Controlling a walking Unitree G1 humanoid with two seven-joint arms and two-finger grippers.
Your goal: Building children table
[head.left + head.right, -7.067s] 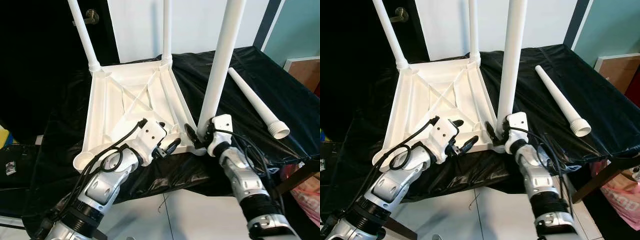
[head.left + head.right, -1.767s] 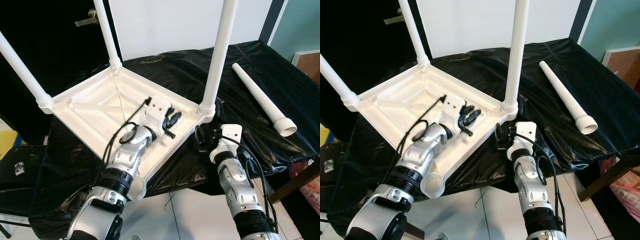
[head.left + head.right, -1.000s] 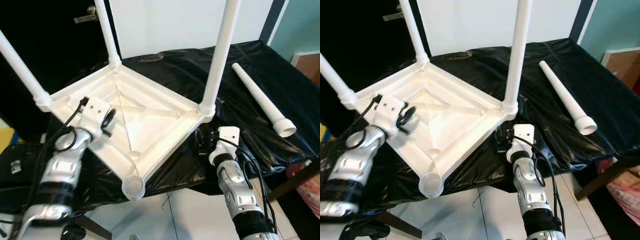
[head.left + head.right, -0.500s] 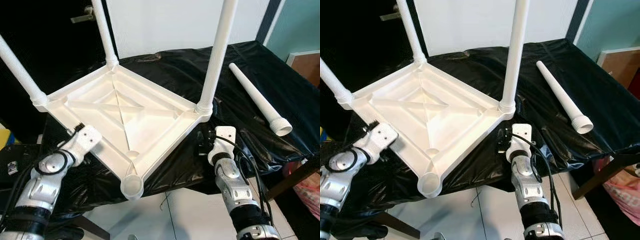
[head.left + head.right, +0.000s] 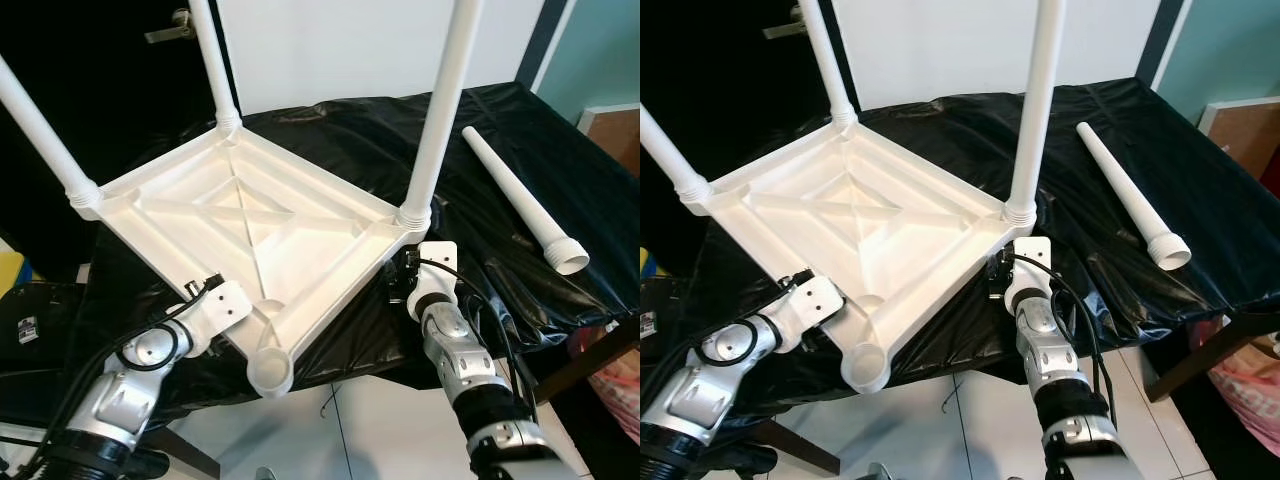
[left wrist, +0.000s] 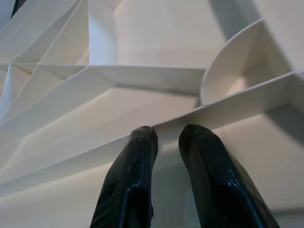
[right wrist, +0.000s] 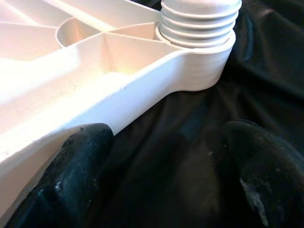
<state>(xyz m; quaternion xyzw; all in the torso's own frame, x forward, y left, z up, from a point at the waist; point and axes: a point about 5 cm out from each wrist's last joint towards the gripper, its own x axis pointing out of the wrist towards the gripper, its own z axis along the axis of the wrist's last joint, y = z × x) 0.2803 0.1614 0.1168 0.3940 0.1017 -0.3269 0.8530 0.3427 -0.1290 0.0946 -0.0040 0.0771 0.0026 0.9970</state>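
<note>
Left gripper has returned to tabletop edge.

The white plastic tabletop lies upside down on the black sheet, ribbed underside up, turned so one corner points to 6 o'clock, where an empty round leg socket gapes. Three white legs stand upright from the 9, 12 and 3 o'clock corners. The fourth leg lies loose at 3 o'clock, well apart, threaded end nearest.
</note>
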